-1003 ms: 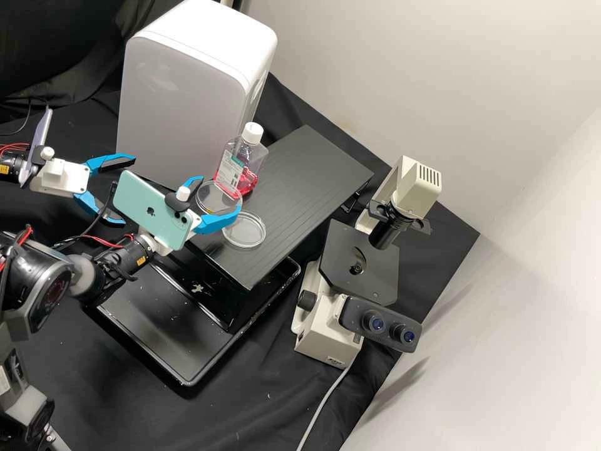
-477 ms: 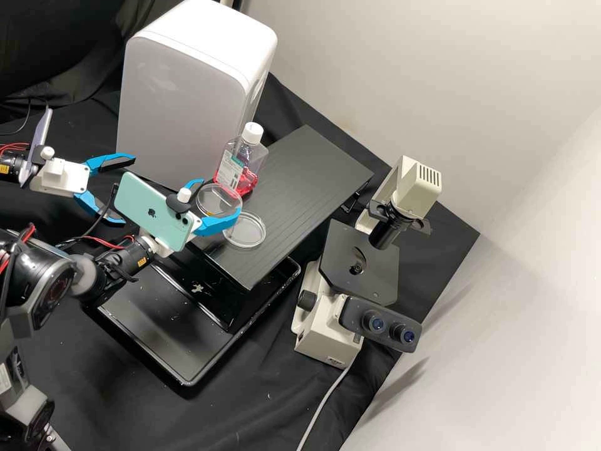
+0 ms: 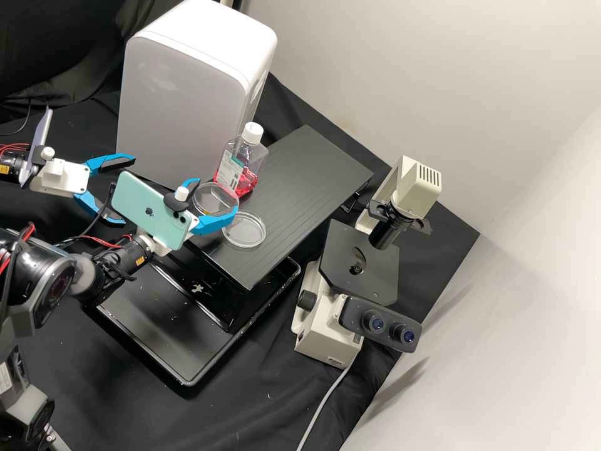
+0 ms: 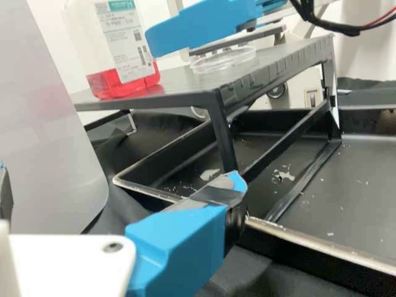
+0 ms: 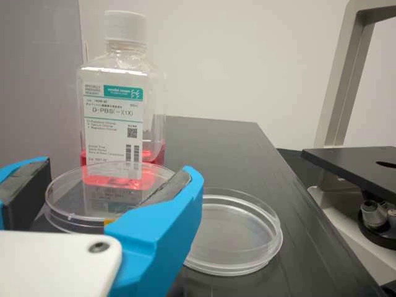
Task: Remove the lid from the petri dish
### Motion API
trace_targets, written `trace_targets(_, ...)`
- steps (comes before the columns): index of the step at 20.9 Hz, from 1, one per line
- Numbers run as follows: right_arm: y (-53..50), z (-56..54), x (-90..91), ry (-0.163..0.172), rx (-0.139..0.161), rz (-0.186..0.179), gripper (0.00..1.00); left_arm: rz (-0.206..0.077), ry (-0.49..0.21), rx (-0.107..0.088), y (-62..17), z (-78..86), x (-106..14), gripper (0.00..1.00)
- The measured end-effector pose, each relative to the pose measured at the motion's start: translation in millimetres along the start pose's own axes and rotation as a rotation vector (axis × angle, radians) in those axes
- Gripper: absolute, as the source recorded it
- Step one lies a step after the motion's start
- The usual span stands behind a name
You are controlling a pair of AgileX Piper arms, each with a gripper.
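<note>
My right gripper is shut on the clear round lid, gripping its rim and holding it above the black platform. The lid sits between the two blue fingers. The open petri dish base rests on the platform just to the right of the lid, apart from it; it is the shallow clear dish beyond the fingers. My left gripper hangs open with nothing in it, left of the platform beside the white box. One of its fingers hovers over the tray's rim.
A bottle of red liquid stands on the platform right behind the lid. A tall white box rises at the back left. A microscope stands to the right. A black tray lies under the platform.
My right gripper has drifted slightly left with the lid, a little farther from the dish base. The left arm has kept still.
</note>
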Motion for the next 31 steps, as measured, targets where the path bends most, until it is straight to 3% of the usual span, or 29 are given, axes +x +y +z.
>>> trace_targets(10,-0.5,0.3,0.0,-0.003,0.000,-0.005,0.00,0.000,0.000,0.000,0.0,0.0,0.0,1.00)
trace_targets(11,-0.5,0.3,0.0,-0.003,0.000,-0.005,1.00,0.000,0.000,0.000,0.0,0.0,0.0,1.00)
trace_targets(31,0.5,1.4,0.2,-0.008,0.000,-0.001,1.00,0.000,0.000,0.000,0.0,0.0,0.0,1.00)
